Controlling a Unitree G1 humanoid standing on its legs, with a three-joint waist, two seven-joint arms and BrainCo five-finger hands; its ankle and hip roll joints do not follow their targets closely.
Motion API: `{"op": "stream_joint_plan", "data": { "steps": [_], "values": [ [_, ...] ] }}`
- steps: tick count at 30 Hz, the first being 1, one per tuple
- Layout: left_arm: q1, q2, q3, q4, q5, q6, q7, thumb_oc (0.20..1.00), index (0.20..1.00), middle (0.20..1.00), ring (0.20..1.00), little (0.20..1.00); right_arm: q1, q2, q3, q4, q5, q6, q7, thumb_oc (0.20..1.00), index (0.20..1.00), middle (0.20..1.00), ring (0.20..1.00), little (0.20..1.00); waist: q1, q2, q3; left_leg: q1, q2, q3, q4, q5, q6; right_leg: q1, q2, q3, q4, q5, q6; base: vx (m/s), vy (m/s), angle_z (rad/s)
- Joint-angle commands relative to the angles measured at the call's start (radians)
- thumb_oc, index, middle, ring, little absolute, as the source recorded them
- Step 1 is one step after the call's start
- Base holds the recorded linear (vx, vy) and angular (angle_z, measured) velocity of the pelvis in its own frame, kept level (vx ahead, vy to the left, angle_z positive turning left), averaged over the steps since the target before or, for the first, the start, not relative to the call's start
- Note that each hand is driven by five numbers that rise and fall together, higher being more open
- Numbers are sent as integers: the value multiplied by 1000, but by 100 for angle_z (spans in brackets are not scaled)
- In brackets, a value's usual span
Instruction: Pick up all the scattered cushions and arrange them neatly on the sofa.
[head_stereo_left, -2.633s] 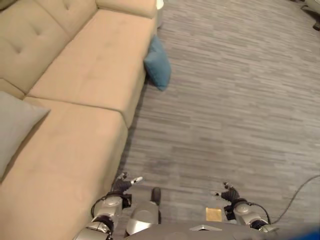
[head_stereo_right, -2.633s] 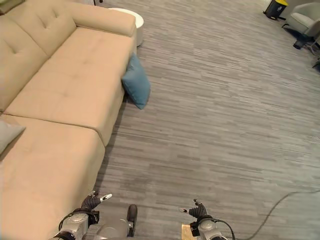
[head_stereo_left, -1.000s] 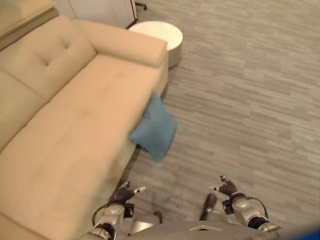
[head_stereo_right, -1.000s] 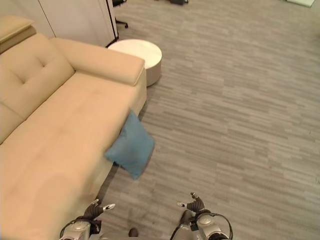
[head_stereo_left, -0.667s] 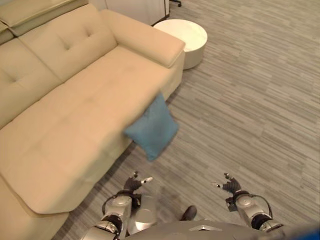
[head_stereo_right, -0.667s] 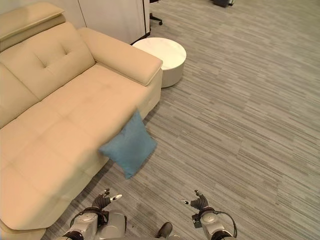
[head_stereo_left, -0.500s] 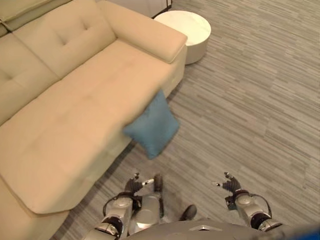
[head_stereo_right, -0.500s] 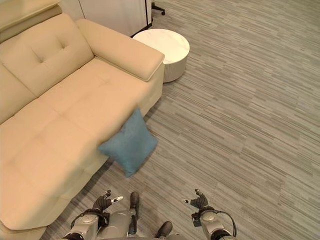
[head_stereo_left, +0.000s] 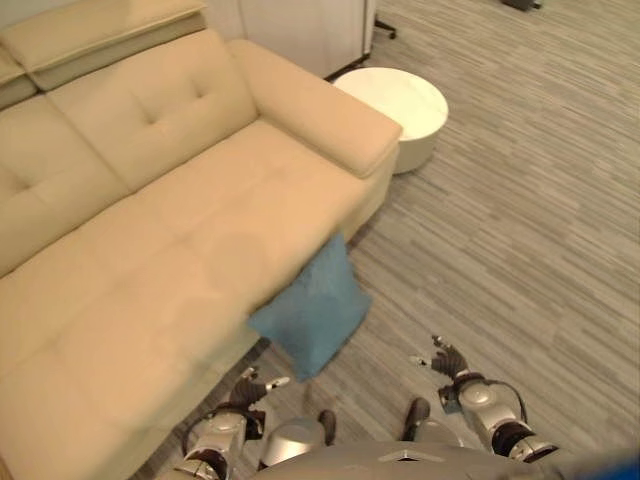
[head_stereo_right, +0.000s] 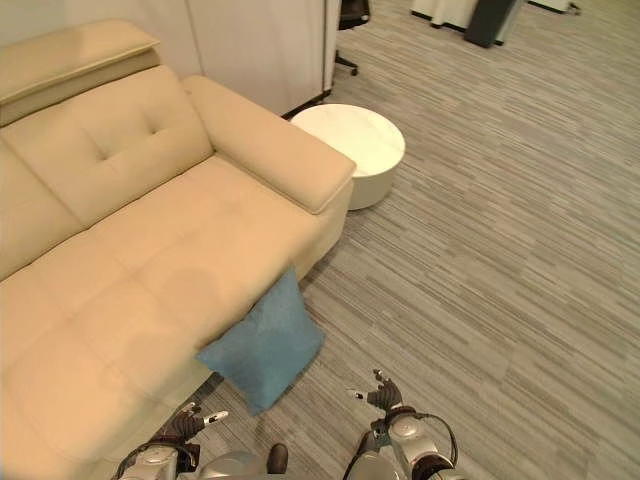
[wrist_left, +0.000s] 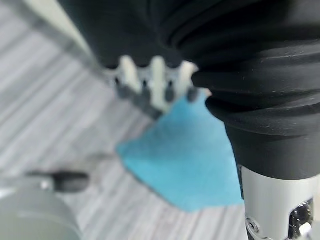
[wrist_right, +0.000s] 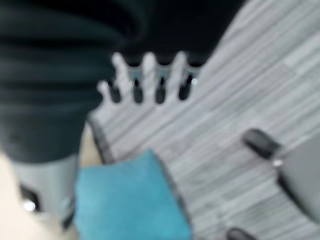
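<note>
A blue cushion (head_stereo_left: 312, 310) stands on the floor, leaning against the front of the beige sofa (head_stereo_left: 170, 230). It also shows as a blue cushion (head_stereo_right: 263, 345), a blue cushion (wrist_left: 185, 160) and a blue cushion (wrist_right: 127, 202). My left hand (head_stereo_left: 252, 386) hangs low just short of the cushion's lower corner, fingers relaxed and empty. My right hand (head_stereo_left: 446, 362) is to the cushion's right above the floor, also open with nothing in it. The sofa's seat is bare.
A round white side table (head_stereo_left: 405, 105) stands beyond the sofa's armrest (head_stereo_left: 320, 105). White cabinet fronts (head_stereo_right: 260, 50) rise behind it. Grey striped floor (head_stereo_right: 500, 250) stretches to the right.
The camera has swung and closed in: the sofa's end, the blue cushion and the round table now sit lower and nearer. Both hands stay low and open.
</note>
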Motion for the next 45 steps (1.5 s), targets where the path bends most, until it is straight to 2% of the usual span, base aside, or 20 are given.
{"op": "stream_joint_plan", "data": {
  "steps": [1,4,8,9,10,11,15,21,22,23,24,26,27,28,29,31,37,40,41,45],
  "values": [
    [-52,-23,-25,13,5,-28,7,1000,1000,1000,1000,1000,-25,-41,-16,-28,8,-21,-15,1000,1000,1000,1000,1000,24,-7,-6,-54,32,-96,96,-34,-74,119,54,-61,-109,105,12,282,-172,47],
    [-79,-31,-43,9,-3,-23,7,1000,1000,1000,1000,1000,-23,-54,-19,-23,23,-27,-26,1000,1000,1000,1000,1000,17,-15,-17,-76,64,-112,110,-9,-112,161,86,-135,-148,68,-7,194,-187,98],
    [-97,-35,-49,-5,-25,-19,5,1000,1000,1000,1000,1000,-37,-66,-12,-13,47,-32,-34,1000,1000,1000,1000,1000,21,-37,6,-192,113,26,275,23,-136,223,104,-254,-198,47,-37,79,-189,117],
    [-91,-39,-49,-4,-23,-13,1,1000,1000,1000,1000,1000,-34,-67,-11,-18,48,-31,-34,1000,1000,1000,1000,1000,17,-35,6,-194,138,116,243,24,-130,252,124,-304,-219,31,-45,262,-185,144],
    [-83,-51,-46,-2,12,-6,-4,1000,1000,1000,1000,1000,-21,-63,-34,-16,57,-26,-33,1000,1000,1000,1000,1000,-33,-16,-24,-205,151,340,100,67,-130,274,160,-369,-246,7,-28,302,-112,153],
    [-79,-52,-42,-3,19,-3,-7,1000,1000,1000,1000,1000,-18,-63,-35,-19,52,-26,-34,1000,1000,1000,1000,1000,-38,-13,-33,-211,146,372,66,95,-130,273,164,-386,-245,3,-29,244,-22,282],
    [-62,-45,-19,6,21,-6,-5,1000,1000,1000,1000,1000,-22,-50,-19,-14,27,-20,-28,1000,1000,1000,1000,1000,-20,-16,-41,-203,126,337,39,86,-121,272,161,-398,-217,-13,-29,169,70,163],
    [-45,-19,-4,-9,1,-8,-12,1000,1000,1000,1000,1000,-33,-33,-9,-25,1,-20,-18,1000,1000,1000,1000,1000,18,-18,-27,-160,86,267,49,37,-74,229,74,-386,69,-34,3,189,150,-40],
    [-54,-12,-14,-12,4,-8,-13,1000,1000,1000,1000,1000,-42,-32,-6,-37,-3,-20,-19,1000,1000,1000,1000,1000,5,-10,-15,-162,77,233,63,42,-47,182,63,-307,155,-6,-3,180,67,35],
    [-55,-12,-24,-18,-4,-14,-9,1000,1000,1000,1000,1000,-40,-38,5,-58,1,-23,-16,1000,1000,1000,1000,1000,-10,-8,-10,-143,62,172,56,35,-47,153,91,-179,81,-22,-26,176,58,51],
    [-56,-12,-24,-18,-4,-14,-9,1000,1000,1000,1000,1000,-41,-38,5,-58,1,-22,-16,1000,1000,1000,1000,1000,-11,-8,-13,-147,63,171,55,37,-47,151,93,-181,77,-19,-27,216,-89,58],
    [-55,-12,-36,-23,-5,-20,-8,1000,1000,1000,1000,1000,-40,-46,17,-70,-3,-22,-15,1000,1000,1000,1000,1000,-28,0,-4,-134,66,101,45,29,-55,108,82,-55,-15,-1,-26,141,-115,65],
    [-56,-12,-36,-23,-5,-20,-8,1000,1000,1000,1000,1000,-41,-46,17,-70,-3,-22,-15,1000,1000,1000,1000,1000,-29,0,-6,-138,66,101,45,31,-55,105,82,-56,-17,1,-26,171,-142,111],
    [-57,-8,-40,-21,-7,-23,-6,1000,1000,1000,1000,1000,-34,-55,20,-103,-7,-22,-18,1000,1000,1000,1000,1000,-52,3,3,-128,70,44,40,26,-69,72,72,43,-84,36,-13,153,-140,99],
    [-58,-7,-40,-23,-6,-25,-3,1000,1000,1000,1000,1000,-31,-56,18,-99,-9,-22,-19,1000,1000,1000,1000,1000,-57,1,8,-126,70,25,43,21,-75,62,63,57,-100,52,-7,200,-174,122],
    [-47,-7,-33,-13,-10,-29,1,1000,1000,1000,1000,1000,-14,-55,16,-92,-17,-17,-15,1000,1000,1000,1000,1000,-52,-18,11,-127,60,0,62,8,-85,96,55,-9,-119,62,4,155,-189,85],
    [-49,-6,-33,-29,-40,-32,-1,1000,1000,1000,1000,1000,10,-71,10,-115,0,-32,-24,1000,1000,1000,1000,1000,-67,-18,14,-148,98,-35,42,45,-133,137,97,-87,-169,47,-11,89,-194,75],
    [-63,-9,-39,-41,-47,-34,3,1000,1000,1000,1000,1000,7,-79,12,-124,9,-40,-33,1000,1000,1000,1000,1000,-82,-19,19,-175,120,-15,55,56,-149,150,111,-119,-196,37,-23,27,-136,35],
    [-75,-12,-43,-61,-53,-37,9,1000,1000,1000,1000,1000,5,-88,9,-140,21,-46,-37,1000,1000,1000,1000,1000,-101,-22,26,-198,139,42,82,62,-154,159,117,-134,-212,30,-33,3,-63,46],
    [-91,-13,-52,-96,-70,-40,14,1000,1000,1000,1000,1000,-9,-98,8,-152,29,-44,-44,1000,1000,1000,1000,1000,-113,-18,38,-227,159,103,110,70,-158,169,123,-159,-224,21,-39,-3,-43,41]
  ]
}}
